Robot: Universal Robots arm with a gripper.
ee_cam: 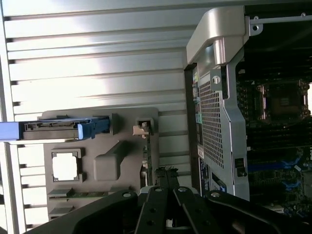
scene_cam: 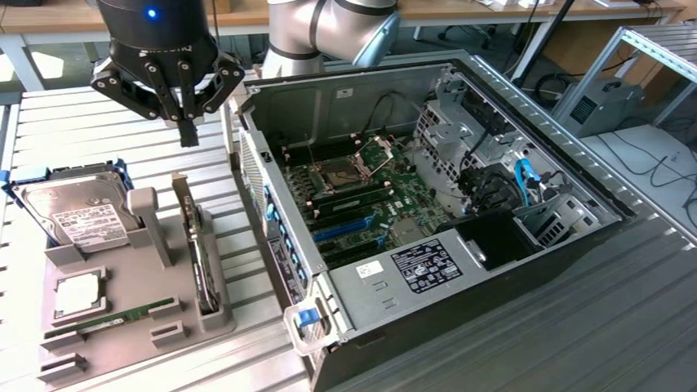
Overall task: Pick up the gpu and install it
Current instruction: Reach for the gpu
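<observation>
Gripper [scene_cam: 188, 131], closed and empty, hangs above gpu [scene_cam: 197, 245] standing edgewise in grey tray [scene_cam: 130, 278]. Card looks light, stiff, fragile; best pinched across exposed top edge.

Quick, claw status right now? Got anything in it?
Claw: closed, holding nothing; it hangs above the table, clear of the gpu, which stands on edge in the gray holder.

Gripper [scene_cam: 188, 137] hovering over the table [scene_cam: 65, 131], closed up, holding nothing. GPU [scene_cam: 197, 249] standing on edge in the tray [scene_cam: 142, 273] slot, apparently clear of the gripper. Case [scene_cam: 360, 282] lying open beside the tray.
</observation>
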